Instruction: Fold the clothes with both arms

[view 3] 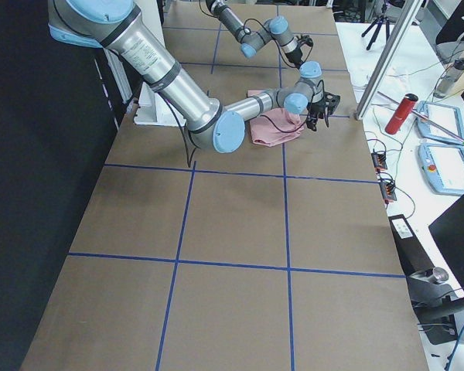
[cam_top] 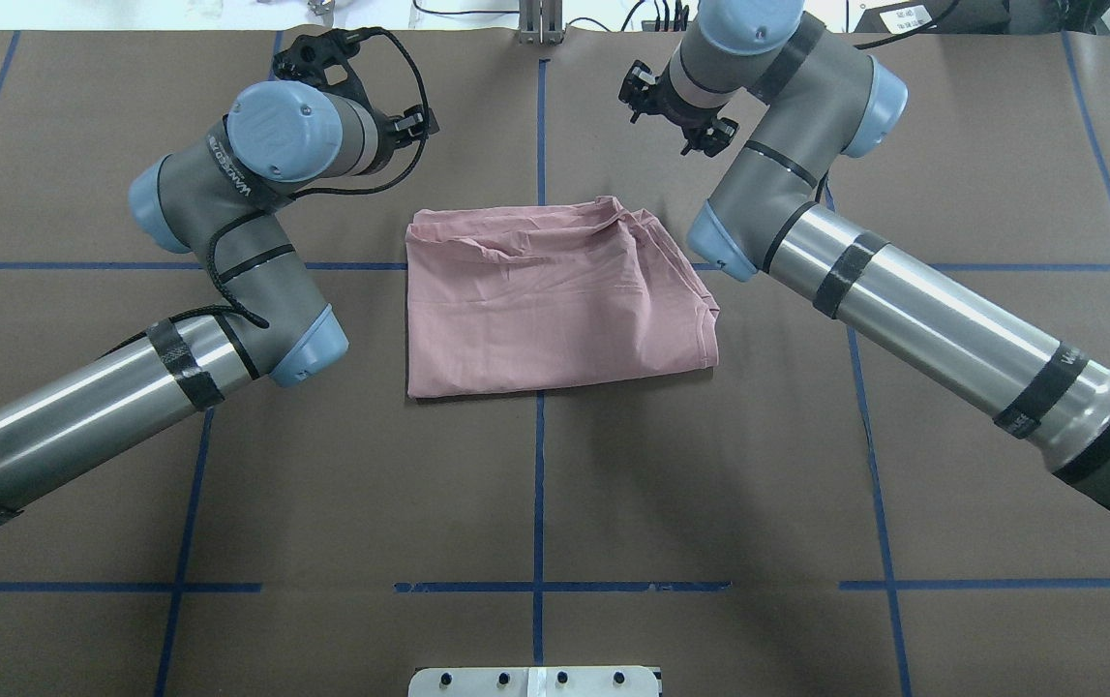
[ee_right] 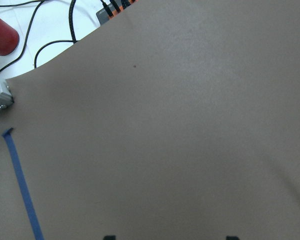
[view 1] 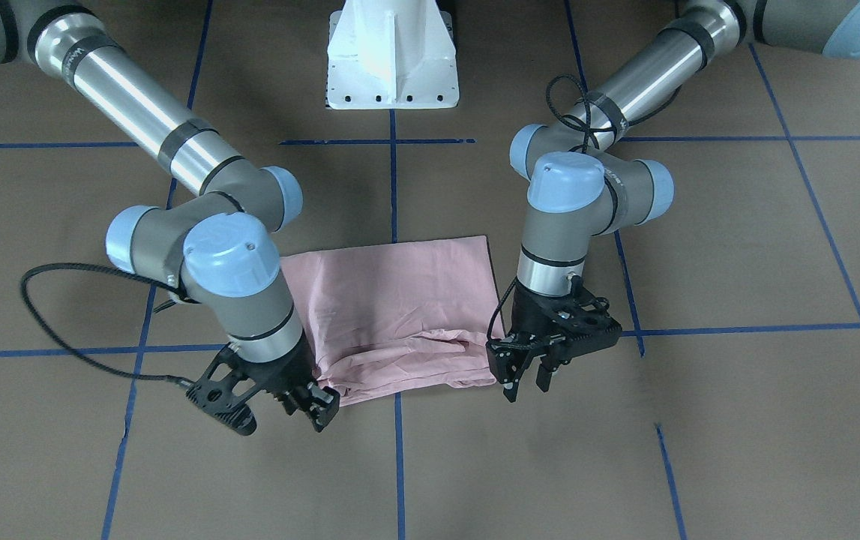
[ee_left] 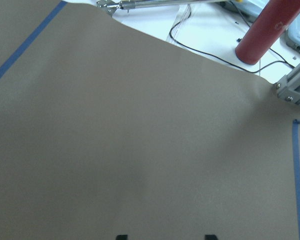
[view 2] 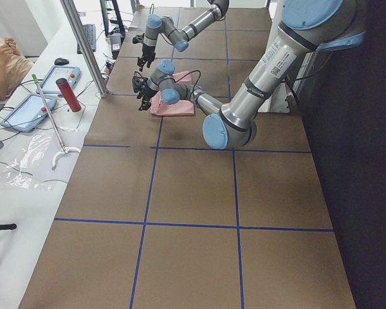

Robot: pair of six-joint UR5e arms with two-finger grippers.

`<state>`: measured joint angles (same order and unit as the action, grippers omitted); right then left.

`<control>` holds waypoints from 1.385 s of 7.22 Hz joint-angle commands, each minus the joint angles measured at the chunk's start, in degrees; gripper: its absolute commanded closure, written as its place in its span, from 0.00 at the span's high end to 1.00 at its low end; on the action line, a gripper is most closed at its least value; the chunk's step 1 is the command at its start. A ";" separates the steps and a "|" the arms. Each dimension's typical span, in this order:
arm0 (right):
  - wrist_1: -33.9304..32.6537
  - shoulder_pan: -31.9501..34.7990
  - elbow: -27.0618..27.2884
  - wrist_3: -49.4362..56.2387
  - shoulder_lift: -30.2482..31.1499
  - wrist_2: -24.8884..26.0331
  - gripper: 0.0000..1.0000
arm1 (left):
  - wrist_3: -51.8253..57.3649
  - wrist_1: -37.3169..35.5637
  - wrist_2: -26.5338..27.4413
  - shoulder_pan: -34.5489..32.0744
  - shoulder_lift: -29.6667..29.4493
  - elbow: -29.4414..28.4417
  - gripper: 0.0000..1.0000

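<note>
The left gripper (view 1: 526, 388) has its two fingers spread with nothing between them. It hangs pointing down, just beside the T-shirt's operator-side corner on the robot's left. The right gripper (view 1: 310, 409) is likewise spread and empty, and sits close to the opposite operator-side corner. It does not touch the cloth.

Both wrist views show two fingertips set wide apart over bare table (view 1: 737, 435).

One left arm (view 1: 624, 82) and one right arm (view 1: 137, 105) reach in from the robot-side edge, on either side of one white pedestal (view 1: 392, 52).

One pink T-shirt (view 1: 400, 315) lies folded into a rough rectangle on the table's centre line, nearer the operator-side edge. Its operator-side hem is bunched and wrinkled.

Blue tape lines (view 1: 400, 465) grid the surface.
</note>
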<state>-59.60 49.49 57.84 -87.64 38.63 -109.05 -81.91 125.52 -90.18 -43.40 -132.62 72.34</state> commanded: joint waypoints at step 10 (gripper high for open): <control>-37.94 39.46 29.40 82.89 31.82 -23.93 1.00 | 81.36 -35.16 -46.50 -47.57 32.95 27.74 1.00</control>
<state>-93.33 88.60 81.23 -6.17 66.80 -132.61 -5.74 103.40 -136.85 -89.59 -100.76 96.17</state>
